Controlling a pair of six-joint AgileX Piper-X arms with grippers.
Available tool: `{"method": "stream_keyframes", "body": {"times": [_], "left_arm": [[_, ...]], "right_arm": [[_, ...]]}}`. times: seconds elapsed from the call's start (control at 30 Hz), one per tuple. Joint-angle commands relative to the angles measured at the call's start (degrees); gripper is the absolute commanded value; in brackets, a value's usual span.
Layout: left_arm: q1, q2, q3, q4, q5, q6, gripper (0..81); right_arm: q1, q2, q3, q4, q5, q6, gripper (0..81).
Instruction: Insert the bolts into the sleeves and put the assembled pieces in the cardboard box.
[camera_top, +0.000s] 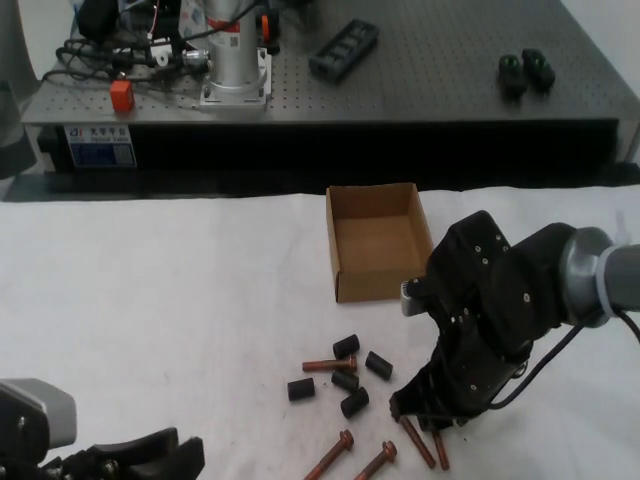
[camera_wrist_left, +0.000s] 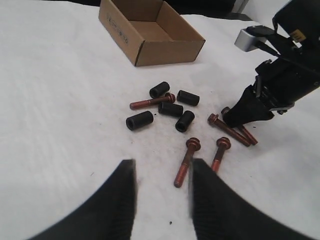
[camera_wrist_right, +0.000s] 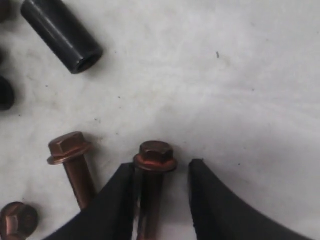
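Left gripper (camera_wrist_left: 162, 172) nearest, at bench's near edge, fingers partly apart, holding nothing. Broad stretch of white cloth (camera_top: 150, 300) between it and pile. Two bolts (camera_top: 331, 455) loose at pile's near side. Right gripper (camera_wrist_right: 161, 167) down at cloth, fingers partly apart astride bolt (camera_wrist_right: 155, 156): shank against one finger, gap at other. Second bolt (camera_wrist_right: 70, 147) just beside. Five sleeves (camera_top: 354, 402) clustered beyond, lone bolt (camera_top: 330, 365) among them. Cardboard box (camera_top: 378, 285) farther, open-topped, near cloth's far edge. Perforated bench (camera_top: 450, 40) behind.
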Motion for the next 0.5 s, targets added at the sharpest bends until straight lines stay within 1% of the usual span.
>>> {"method": "stream_keyframes", "body": {"times": [0.0,0.1,0.17,0.23,0.37,0.47], "left_arm": [[-0.05,0.03,-0.99,-1.06,1.98,0.36,26.4],[-0.05,1.09,-1.97,0.95,3.44,0.36,26.4],[-0.05,2.84,-3.17,2.45,3.59,0.36,26.4],[-0.05,6.01,-4.68,2.61,4.56,1.34,26.4],[-0.05,15.13,-9.17,3.86,6.49,4.40,26.4],[-0.05,24.07,-15.24,8.07,7.97,6.88,26.4]], "right_arm": [[0.39,0.11,0.04,1.50,0.35,-0.54,23.1],[0.47,0.11,0.03,2.89,0.35,-0.69,14.9],[0.47,0.11,0.03,3.27,0.25,-2.23,8.6],[0.47,0.11,0.03,2.80,0.25,-3.31,0.6],[0.28,-0.68,0.03,2.07,0.25,-3.57,0.9],[0.11,-3.79,0.03,2.02,-0.84,-4.08,0.9]]}}
